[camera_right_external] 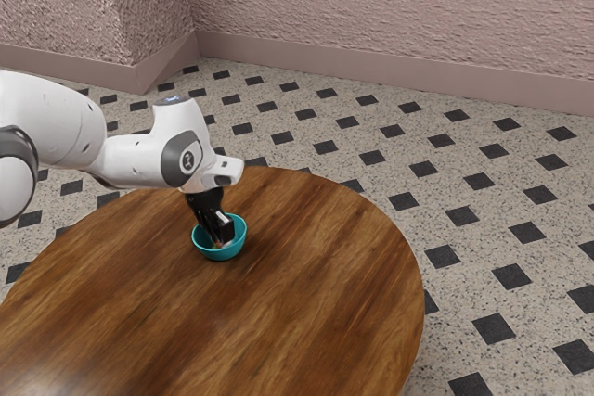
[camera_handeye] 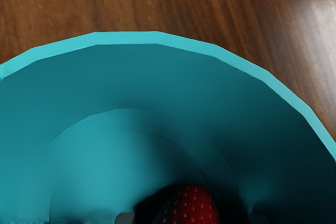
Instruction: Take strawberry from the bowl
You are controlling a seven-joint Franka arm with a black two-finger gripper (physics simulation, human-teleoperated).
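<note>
Strawberry (camera_handeye: 191,208) inside teal bowl (camera_handeye: 126,38), between fingertips of hand (camera_right_external: 220,240); fingertips apart, gap either side of fruit.

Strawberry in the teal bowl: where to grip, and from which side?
Probably pinch the strawberry across opposite flanks, behind the tapering end, where it's wider. Come from above: the wall of the bowl curves up beside it and would likely block a low approach.

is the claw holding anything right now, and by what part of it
Nothing is held: the open claw is down in the teal bowl, the strawberry between its fingers with a visible gap on each side.
</note>
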